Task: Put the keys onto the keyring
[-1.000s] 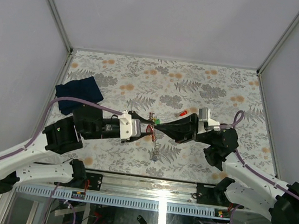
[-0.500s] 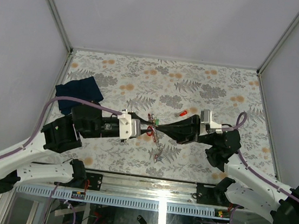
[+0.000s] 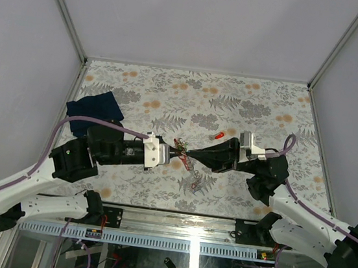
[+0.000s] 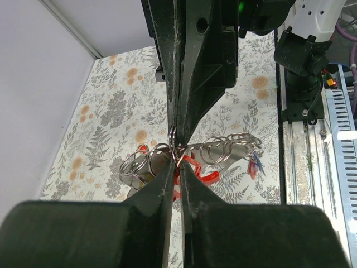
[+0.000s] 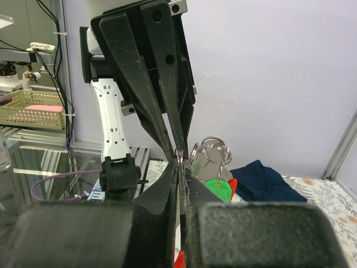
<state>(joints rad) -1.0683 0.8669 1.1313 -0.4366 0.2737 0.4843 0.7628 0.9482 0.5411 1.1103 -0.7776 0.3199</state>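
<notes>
The keyring is held in the air between both grippers at the table's middle. Its flat grey fob (image 4: 223, 149) carries several metal rings, and the red strap loop (image 4: 196, 171) hangs under it. Keys (image 4: 254, 162) with blue and red tags hang at the fob's far end and also show in the top view (image 3: 194, 182). My left gripper (image 4: 177, 162) is shut on a thin ring of the keyring. My right gripper (image 5: 179, 162) meets it tip to tip, shut on a small metal ring (image 5: 179, 153). A green tag (image 5: 217, 188) hangs behind. A loose red-tagged key (image 3: 218, 135) lies on the table.
A folded navy cloth (image 3: 95, 107) lies at the table's left, and it also shows in the right wrist view (image 5: 262, 178). The flowered table (image 3: 266, 112) is walled by white panels. A metal rail (image 3: 175, 217) runs along the near edge.
Both grippers, still tip to tip, have hardly shifted. The hanging keys have swung to the right.
</notes>
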